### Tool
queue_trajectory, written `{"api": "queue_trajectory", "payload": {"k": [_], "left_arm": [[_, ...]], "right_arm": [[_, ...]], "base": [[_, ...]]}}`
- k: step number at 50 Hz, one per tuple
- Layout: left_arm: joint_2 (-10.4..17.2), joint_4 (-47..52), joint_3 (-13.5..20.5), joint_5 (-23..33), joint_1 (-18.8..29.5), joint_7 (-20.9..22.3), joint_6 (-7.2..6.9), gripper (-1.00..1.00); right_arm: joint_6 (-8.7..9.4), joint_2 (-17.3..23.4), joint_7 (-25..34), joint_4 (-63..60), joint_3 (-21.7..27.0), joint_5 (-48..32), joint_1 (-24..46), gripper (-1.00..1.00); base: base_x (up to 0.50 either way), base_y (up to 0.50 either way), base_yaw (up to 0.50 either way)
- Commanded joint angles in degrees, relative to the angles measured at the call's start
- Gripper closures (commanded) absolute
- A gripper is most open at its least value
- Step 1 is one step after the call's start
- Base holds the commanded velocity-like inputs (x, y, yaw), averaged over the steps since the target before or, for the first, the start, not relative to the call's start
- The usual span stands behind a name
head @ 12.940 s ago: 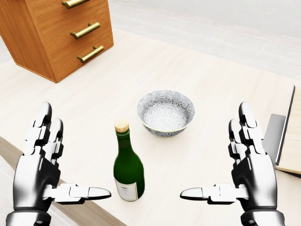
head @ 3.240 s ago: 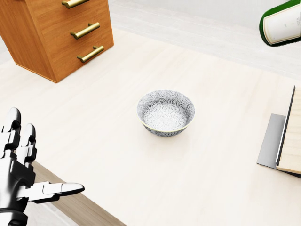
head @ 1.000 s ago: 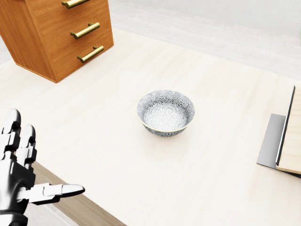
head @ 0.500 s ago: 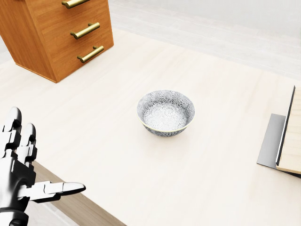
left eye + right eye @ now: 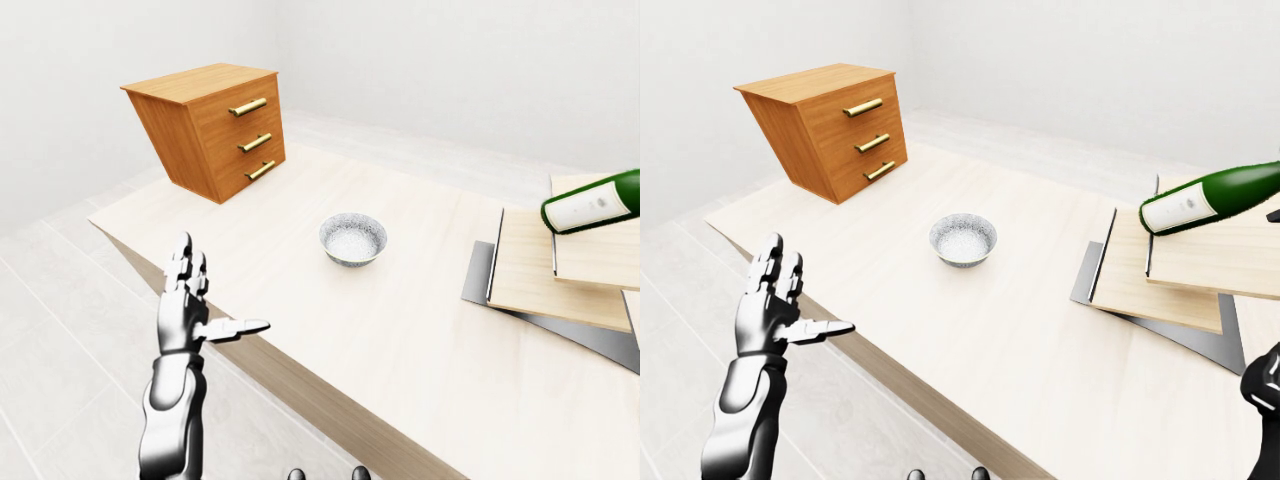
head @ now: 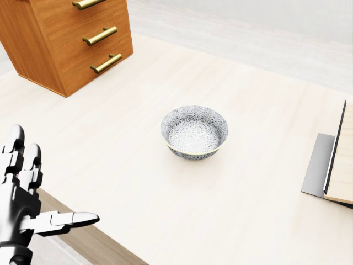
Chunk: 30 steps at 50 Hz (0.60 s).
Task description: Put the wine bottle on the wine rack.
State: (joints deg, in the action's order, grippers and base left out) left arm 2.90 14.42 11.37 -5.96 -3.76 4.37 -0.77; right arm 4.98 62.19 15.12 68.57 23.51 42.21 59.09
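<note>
The green wine bottle (image 5: 1208, 197) with a white label lies almost level in the air, its base toward the left, over the top boards of the wine rack (image 5: 1178, 292). The rack is pale wooden boards on a grey metal base at the right of the table. The bottle's neck runs out of the right-eye view's right edge, so what holds it is hidden. Only my right forearm (image 5: 1264, 398) shows, at the bottom right. My left hand (image 6: 53, 181) hangs open at the table's near-left edge, fingers spread, holding nothing.
A patterned grey-white bowl (image 6: 194, 132) stands mid-table. A wooden chest of drawers (image 6: 66, 38) with brass handles occupies the table's top left corner. The table's edge (image 5: 300, 385) runs diagonally beside my left hand, with tiled floor below.
The bottle's base, seen at the head view's top right 3.2 s ago, has left that view. Over the last second my left hand has barely moved.
</note>
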Motion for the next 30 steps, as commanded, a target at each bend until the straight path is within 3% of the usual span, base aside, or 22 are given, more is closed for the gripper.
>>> {"api": "queue_trajectory", "payload": {"k": [1,17,30], "left_arm": [[0.4,0.5,0.4,-0.3,0.3,0.1,-0.90,-1.00],[0.3,0.4,0.4,-0.3,0.8,0.0,-1.17,-1.00],[0.3,0.1,0.1,-0.1,0.9,0.0,-1.13,-1.00]], "right_arm": [[0.02,-2.0,-2.1,3.6,1.2,3.5,-1.6,1.00],[0.02,0.6,-4.5,4.8,3.1,5.3,-7.2,1.00],[0.02,0.6,-7.5,5.5,2.2,3.9,-5.7,1.00]], "base": [[0.00,0.00,0.00],[0.00,0.00,0.00],[0.00,0.00,0.00]]}}
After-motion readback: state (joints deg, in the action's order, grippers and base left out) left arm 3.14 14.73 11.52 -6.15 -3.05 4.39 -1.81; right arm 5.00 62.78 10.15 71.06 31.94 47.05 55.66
